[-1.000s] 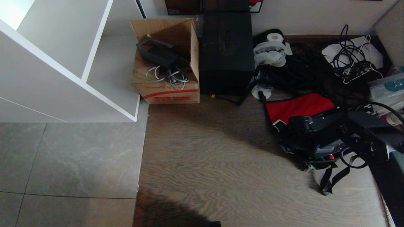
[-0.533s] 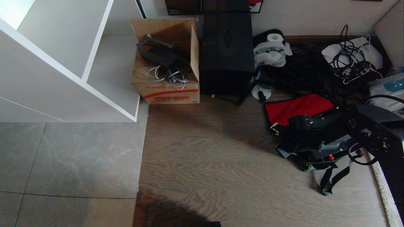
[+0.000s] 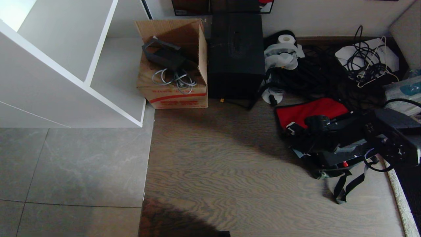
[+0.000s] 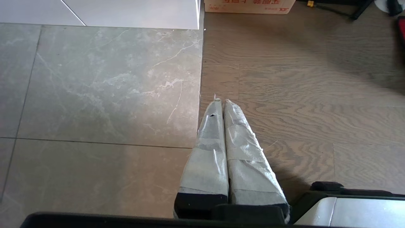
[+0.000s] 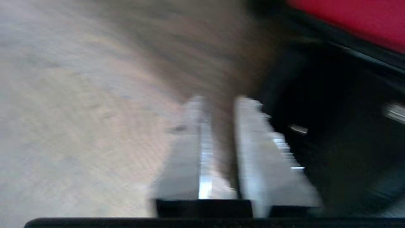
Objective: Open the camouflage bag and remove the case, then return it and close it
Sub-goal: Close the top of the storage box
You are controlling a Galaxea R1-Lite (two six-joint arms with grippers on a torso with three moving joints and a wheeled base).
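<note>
The camouflage bag (image 3: 309, 112) lies open on the wood floor at the right, its red-lined flap folded back and its black strap (image 3: 345, 187) trailing toward me. The case (image 3: 335, 158), flat and black with a small red latch (image 3: 344, 163), rests in the bag's opening, mostly hidden under my right arm. My right gripper (image 3: 291, 127) sits at the bag's left end. In the right wrist view the right gripper (image 5: 218, 101) is open, with only floor showing between its fingers, the red lining (image 5: 348, 19) beyond. My left gripper (image 4: 221, 101) hangs shut over the floor, parked.
A tall black box (image 3: 236, 56) and a cardboard box (image 3: 172, 65) with cables stand against the back wall. Tangled black cables (image 3: 365, 62) and a tape roll (image 3: 286, 39) crowd the back right. A white shelf unit (image 3: 65, 62) fills the left.
My right gripper has risen a little. Its fingers have parted from shut. The bag and case stay where they were.
</note>
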